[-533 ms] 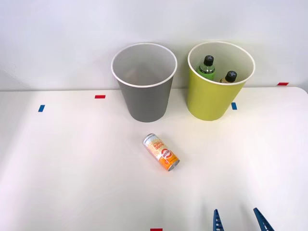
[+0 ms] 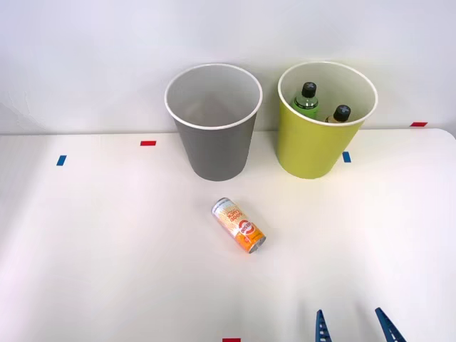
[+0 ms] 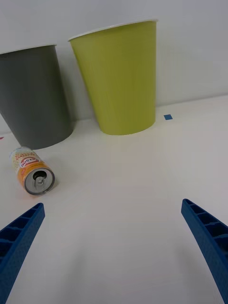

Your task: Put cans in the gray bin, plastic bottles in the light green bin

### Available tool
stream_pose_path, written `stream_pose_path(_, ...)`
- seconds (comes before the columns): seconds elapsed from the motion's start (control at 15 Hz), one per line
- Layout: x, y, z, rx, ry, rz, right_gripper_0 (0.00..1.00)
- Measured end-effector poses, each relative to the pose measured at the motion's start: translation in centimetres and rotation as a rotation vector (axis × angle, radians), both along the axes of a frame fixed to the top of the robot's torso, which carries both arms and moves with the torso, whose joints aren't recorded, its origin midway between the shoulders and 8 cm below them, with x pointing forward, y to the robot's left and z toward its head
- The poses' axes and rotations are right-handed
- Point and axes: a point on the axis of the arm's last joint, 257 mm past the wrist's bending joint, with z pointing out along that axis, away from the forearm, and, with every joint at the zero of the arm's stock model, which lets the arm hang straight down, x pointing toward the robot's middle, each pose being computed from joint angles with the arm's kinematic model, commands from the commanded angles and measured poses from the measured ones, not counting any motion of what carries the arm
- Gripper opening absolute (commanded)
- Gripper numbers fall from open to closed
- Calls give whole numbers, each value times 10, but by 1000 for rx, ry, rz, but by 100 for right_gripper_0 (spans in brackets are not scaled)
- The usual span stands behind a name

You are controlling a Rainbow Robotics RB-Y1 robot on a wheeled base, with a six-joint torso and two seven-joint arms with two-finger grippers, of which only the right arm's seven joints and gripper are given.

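My right gripper [image 3: 114, 251] hung low over the white table [image 2: 107, 271], its 2 blue ribbed fingers [image 3: 19, 237] spread wide apart with nothing between them. In the front view only the tips of that gripper [image 2: 354, 326] poked up at the near edge of the table, right of centre.

Ahead of my fingers and off toward my left lay the can [image 3: 32, 171], on its side and well apart from the gripper. Its silver end with the pull tab faced me. The body ran orange near that end and white with small speckled print toward the far end, and a red round mark sat on the orange part. There was lettering on the label, but I could not read it. From the front view the can [image 2: 239, 225] lay at a slant on bare table, near the gray bin [image 2: 214, 135] and in front of it, touching neither bin.

Just beside the gray bin, on my right, stood the light green bin [image 2: 313, 142], both upright at the back of the table. Inside the green one stood the 2 plastic bottles [image 2: 307, 100], black caps up, one green-bodied, the other yellowish.
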Motion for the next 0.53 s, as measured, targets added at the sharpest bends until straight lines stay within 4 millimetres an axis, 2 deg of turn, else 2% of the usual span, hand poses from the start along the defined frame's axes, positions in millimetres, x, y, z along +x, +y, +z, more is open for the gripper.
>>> stream_pose_path(0.53,0,0,0,0,0,0,100)
